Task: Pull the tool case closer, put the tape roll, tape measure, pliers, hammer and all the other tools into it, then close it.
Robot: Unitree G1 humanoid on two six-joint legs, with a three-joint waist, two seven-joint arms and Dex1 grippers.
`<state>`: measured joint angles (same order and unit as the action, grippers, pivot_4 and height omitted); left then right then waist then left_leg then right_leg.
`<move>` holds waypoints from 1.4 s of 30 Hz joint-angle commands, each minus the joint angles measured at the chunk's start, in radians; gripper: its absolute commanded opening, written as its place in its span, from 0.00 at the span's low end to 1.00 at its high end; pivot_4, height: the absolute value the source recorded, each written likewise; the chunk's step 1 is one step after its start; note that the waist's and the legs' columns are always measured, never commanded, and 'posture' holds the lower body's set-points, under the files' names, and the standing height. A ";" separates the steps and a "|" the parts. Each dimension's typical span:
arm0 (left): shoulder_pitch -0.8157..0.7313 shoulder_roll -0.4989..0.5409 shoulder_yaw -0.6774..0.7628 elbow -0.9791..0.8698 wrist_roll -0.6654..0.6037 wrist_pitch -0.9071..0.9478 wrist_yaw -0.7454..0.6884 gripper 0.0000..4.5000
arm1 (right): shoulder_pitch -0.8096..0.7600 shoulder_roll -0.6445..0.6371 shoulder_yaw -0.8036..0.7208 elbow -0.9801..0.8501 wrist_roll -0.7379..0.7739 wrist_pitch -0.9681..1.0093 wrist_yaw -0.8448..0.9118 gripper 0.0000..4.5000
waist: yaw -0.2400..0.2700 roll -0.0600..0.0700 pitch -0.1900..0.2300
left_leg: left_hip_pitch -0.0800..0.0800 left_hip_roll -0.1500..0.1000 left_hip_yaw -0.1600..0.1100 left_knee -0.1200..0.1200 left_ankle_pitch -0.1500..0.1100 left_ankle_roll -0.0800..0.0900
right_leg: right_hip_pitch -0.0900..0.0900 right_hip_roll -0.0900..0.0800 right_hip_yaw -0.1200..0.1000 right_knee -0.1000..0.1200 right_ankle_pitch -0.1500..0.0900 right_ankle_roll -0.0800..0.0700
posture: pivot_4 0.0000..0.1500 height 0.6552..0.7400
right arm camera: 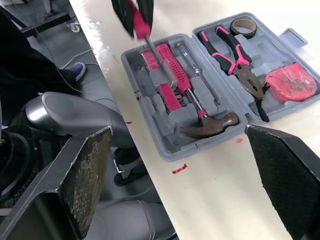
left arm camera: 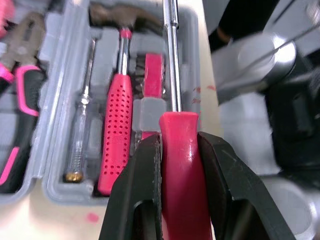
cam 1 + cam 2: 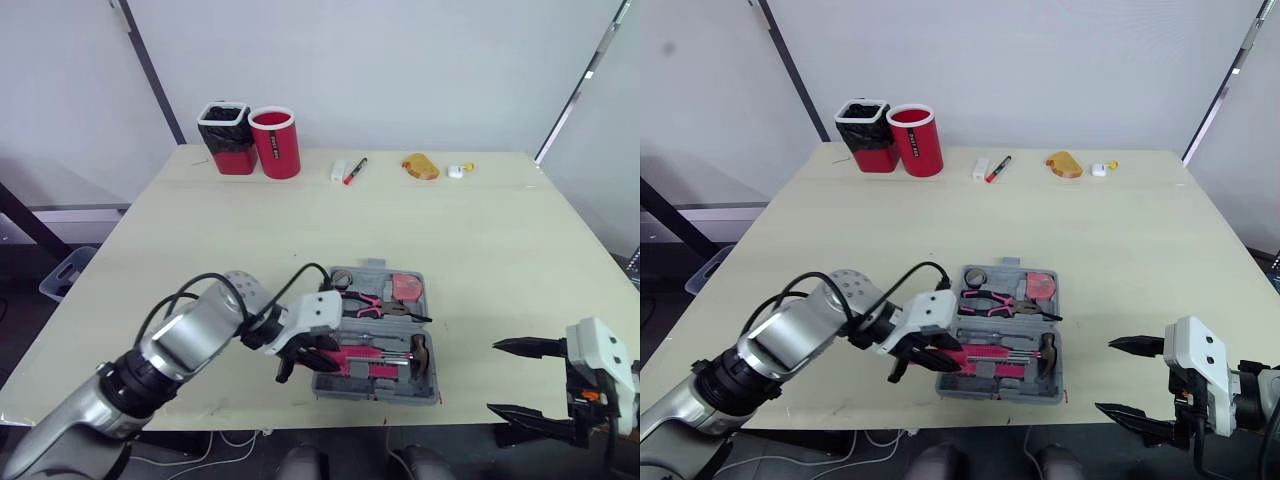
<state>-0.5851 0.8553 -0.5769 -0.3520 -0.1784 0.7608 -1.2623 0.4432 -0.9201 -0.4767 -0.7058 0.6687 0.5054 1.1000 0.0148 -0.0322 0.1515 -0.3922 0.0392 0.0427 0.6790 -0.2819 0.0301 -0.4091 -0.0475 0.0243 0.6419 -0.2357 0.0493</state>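
Your stock at this moment:

- Tool case [image 3: 375, 393] – lies open near the front edge of the tabletop [image 3: 300, 230], a little right of its middle.
- Far half of the case: tape roll [image 1: 244, 26], pliers [image 1: 235, 55], red tape measure [image 1: 291, 82].
- Near half: hammer [image 1: 210, 124] with a red grip, a thin clear-handled screwdriver [image 2: 82, 130] beside it, and a red bit block [image 2: 154, 75].
- Left gripper [image 2: 179, 139] – clamped on the handle of a red screwdriver [image 2: 172, 60]. It is held over the near half at the case's left end, with the shaft running alongside the hammer. You cannot tell whether the tip touches.
- Right gripper [image 3: 494, 378] – fingers spread wide with nothing between them, off the front right corner of the tabletop.
- Far edge: black cup [image 3: 227, 137], red cup [image 3: 275, 142], marker [image 3: 354, 170].
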 commanded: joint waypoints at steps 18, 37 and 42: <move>-0.132 -0.175 -0.239 -0.024 0.085 0.261 0.061 0.14 | 0.044 -0.016 -0.059 -0.009 -0.038 -0.022 0.043 1.00 | 0.000 0.001 0.000 | -0.004 -0.001 -0.011 0.006 0.000 0.000 | 0.001 0.003 0.001 0.001 0.000 0.001 | 1.00 1.00; -0.203 -0.265 -0.294 0.056 0.085 0.294 0.124 0.14 | 0.069 0.008 -0.048 -0.024 -0.052 -0.042 0.029 1.00 | 0.001 0.002 -0.001 | -0.005 -0.002 -0.017 0.008 0.000 0.000 | 0.003 0.005 0.001 0.001 0.000 0.001 | 1.00 1.00; -0.203 -0.282 -0.300 0.065 0.075 0.316 0.136 0.14 | 0.074 0.013 -0.047 -0.025 -0.056 -0.046 0.026 1.00 | 0.001 0.002 -0.001 | -0.005 -0.002 -0.018 0.008 0.000 0.000 | 0.003 0.005 0.001 0.001 0.000 0.001 | 1.00 1.00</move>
<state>-0.7770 0.5876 -0.8722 -0.2818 -0.0998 1.0709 -1.1318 0.5152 -0.9148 -0.4949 -0.7098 0.6057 0.4744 1.1276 0.0155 -0.0298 0.1502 -0.3968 0.0372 0.0250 0.6869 -0.2817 0.0305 -0.4060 -0.0424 0.0255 0.6433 -0.2355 0.0498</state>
